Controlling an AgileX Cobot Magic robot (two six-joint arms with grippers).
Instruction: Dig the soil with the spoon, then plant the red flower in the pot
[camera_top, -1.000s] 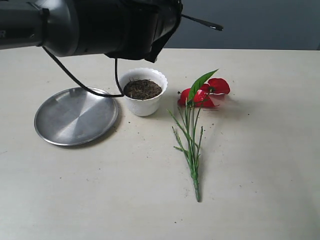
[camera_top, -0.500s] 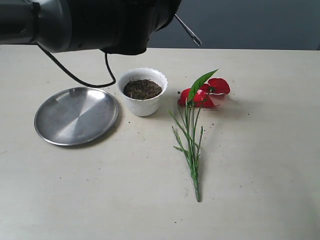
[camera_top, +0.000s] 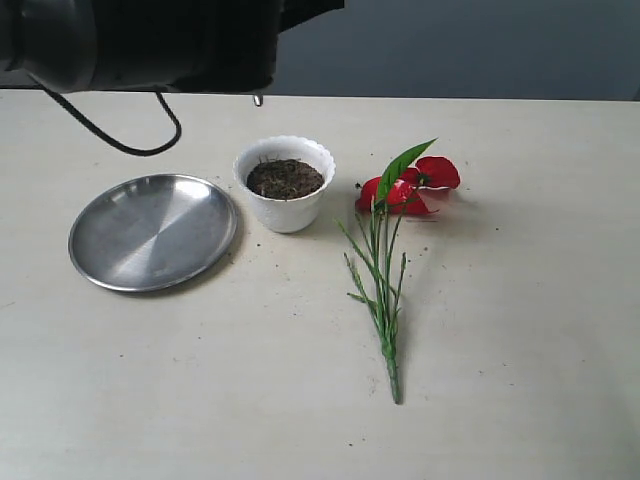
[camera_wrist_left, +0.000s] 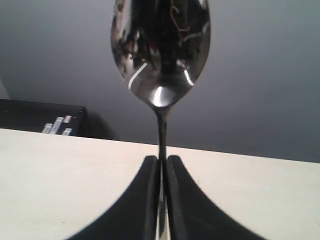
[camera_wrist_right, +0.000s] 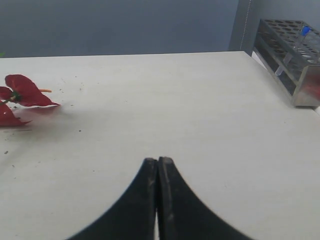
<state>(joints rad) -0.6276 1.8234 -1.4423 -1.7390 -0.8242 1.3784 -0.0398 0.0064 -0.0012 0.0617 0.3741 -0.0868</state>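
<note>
Since the left arm (camera_top: 130, 40) has swung toward the upper left of the outside view, only a tiny shiny tip of the spoon (camera_top: 258, 99) peeks out under it now, above the pot (camera_top: 285, 205). A moment ago the spoon stuck out to the upper right. The soil (camera_top: 285, 178) in the pot looks flat and not dug yet. The red flower (camera_top: 432, 172) lies on the desk (camera_top: 300, 400) just right of the pot, and a steel plate (camera_top: 152, 232) lies on the left. So I think the spoon is being moved away to the upper left.

From the left wrist, the left hand (camera_wrist_left: 161, 161) is squeezed tight on the spoon's thin handle, with the bowl at the top of the frame.

From the right wrist, the right hand (camera_wrist_right: 158, 161) is closed and holds nothing. Red petals show at the left edge.
</note>
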